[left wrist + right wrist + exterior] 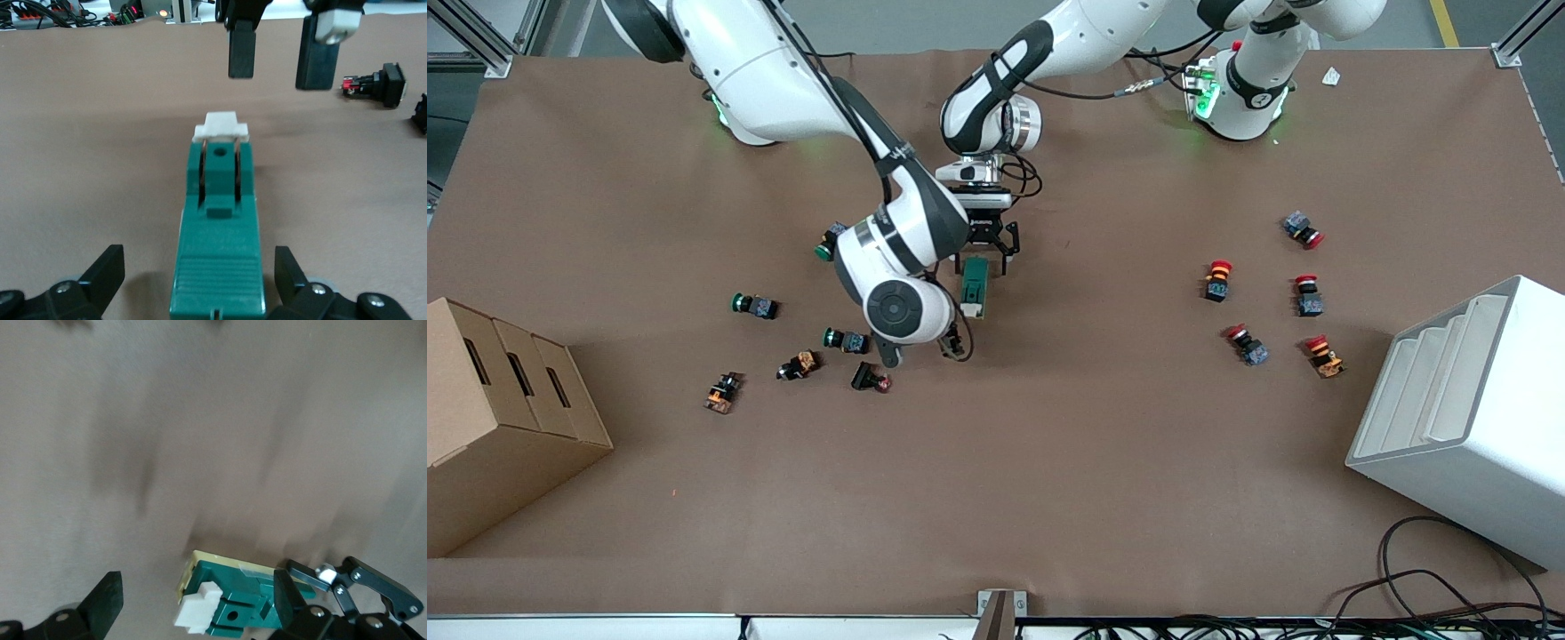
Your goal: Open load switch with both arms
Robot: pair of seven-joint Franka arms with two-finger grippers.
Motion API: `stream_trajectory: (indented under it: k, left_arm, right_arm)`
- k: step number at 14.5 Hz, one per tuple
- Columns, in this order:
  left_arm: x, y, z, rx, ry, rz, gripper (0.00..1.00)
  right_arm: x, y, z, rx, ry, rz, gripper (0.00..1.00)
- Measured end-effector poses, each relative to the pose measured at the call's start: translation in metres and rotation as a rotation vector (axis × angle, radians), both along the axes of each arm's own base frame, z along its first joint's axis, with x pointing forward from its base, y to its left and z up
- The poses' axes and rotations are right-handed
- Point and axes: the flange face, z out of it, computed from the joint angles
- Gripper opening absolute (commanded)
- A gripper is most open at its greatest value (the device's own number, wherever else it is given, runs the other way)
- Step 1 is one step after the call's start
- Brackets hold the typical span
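The load switch (974, 286) is lying flat on the brown desk (1049, 462) near the middle, its long side running toward and away from the front camera, with the white toggle piece (221, 125) at the end nearer to that camera. It is sitting between the two clusters of push buttons, closer to the green-capped ones (755, 306) toward the right arm's end than to the red-capped ones (1217, 279) toward the left arm's end.

The left hand (987, 258) is reaching down over the end of the switch farther from the front camera. Its fingers (290, 270) are spread, standing on either side of the green body without visibly pressing it, so the hand is released.

The right hand (951, 342) is hanging low just beside the toggle end. In the left wrist view its two dark fingers (241, 52) are showing apart with a clear gap between them, above the desk and not touching the toggle; this hand is released too. The right wrist view is showing the switch (230, 603) at its edge, with the left hand's finger linkage (353, 577) next to it.

A cardboard box (498, 418) is standing at the right arm's end of the desk, and a white stepped bin (1467, 418) at the left arm's end. Black cables (1449, 587) are trailing over the desk edge nearest the front camera.
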Motion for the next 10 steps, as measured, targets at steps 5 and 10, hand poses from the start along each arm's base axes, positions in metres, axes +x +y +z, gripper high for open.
stream_trajectory:
  k: [5,10]
  left_arm:
    - [-0.005,-0.002,-0.012,-0.009,-0.073,-0.022,0.99]
    - [-0.002,-0.006,-0.015,-0.012,-0.090,-0.037,1.00]
  right_arm:
    - [-0.023,0.025,-0.013,-0.025,0.020,0.013,1.00]
    - [-0.031,0.031,-0.010,-0.048,0.053,0.021,1.00]
